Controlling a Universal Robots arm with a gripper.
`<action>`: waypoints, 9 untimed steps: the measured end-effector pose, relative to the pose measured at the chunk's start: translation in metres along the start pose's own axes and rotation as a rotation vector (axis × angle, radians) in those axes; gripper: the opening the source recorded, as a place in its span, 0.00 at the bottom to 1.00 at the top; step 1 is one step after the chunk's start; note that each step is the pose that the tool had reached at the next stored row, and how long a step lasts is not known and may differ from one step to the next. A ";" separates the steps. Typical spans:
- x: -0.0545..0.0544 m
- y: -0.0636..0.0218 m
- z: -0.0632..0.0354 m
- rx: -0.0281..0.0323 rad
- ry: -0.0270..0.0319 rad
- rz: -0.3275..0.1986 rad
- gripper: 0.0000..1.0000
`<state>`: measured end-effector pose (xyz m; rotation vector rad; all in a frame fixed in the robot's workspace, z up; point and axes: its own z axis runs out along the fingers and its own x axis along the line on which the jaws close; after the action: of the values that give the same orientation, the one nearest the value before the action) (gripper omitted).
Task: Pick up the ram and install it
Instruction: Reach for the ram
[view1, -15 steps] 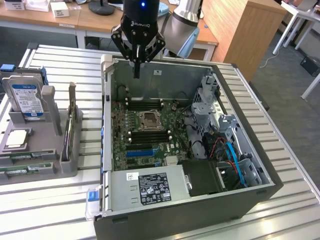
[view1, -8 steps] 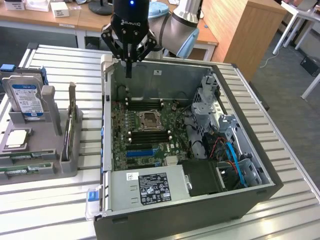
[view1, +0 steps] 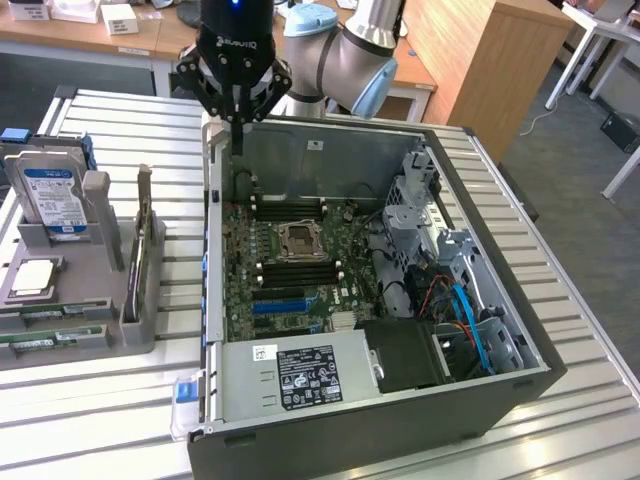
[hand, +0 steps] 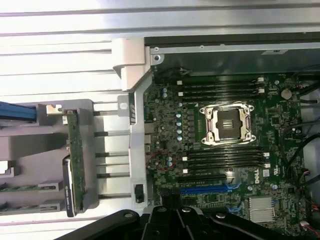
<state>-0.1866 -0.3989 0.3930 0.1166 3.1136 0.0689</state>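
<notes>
one black two-fingered gripper (view1: 238, 140) is seen on the arm, its fingers pressed together with nothing held between them. it is hung over the far corner of one open dark grey computer case (view1: 400, 440), at the exterior view's left. below it one green motherboard (view1: 245, 270) is laid bare. one empty silver cpu socket (view1: 300, 240) is flanked on two sides by black memory slots (view1: 295, 208), whose number cannot be told, and one blue slot (view1: 280, 303) is set nearer the front. one silver-grey power supply with a printed label (view1: 310, 375) is fitted at the near end.

the case's grey side wall (view1: 212, 250) is stood between the board and one grey plastic holder (view1: 140, 330) on the slatted metal table (view1: 100, 410). two long thin green circuit-board ram sticks (view1: 50, 310) are counted in that holder, well apart from the gripper: two flat sticks (view1: 45, 340), next to one upright expansion card. one silver hard drive with a blue-white label (view1: 50, 195) and one square silver cpu chip (view1: 35, 278) are kept beside them.
</notes>
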 end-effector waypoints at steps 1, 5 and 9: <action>0.003 -0.0003 0.0000 0.0000 0.0000 0.000 0.11; 0.016 -0.0012 -0.0002 0.0001 0.0001 0.000 0.11; 0.029 -0.0022 -0.0003 0.0000 0.0000 0.000 0.11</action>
<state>-0.2160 -0.3988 0.3925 0.1168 3.1136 0.0689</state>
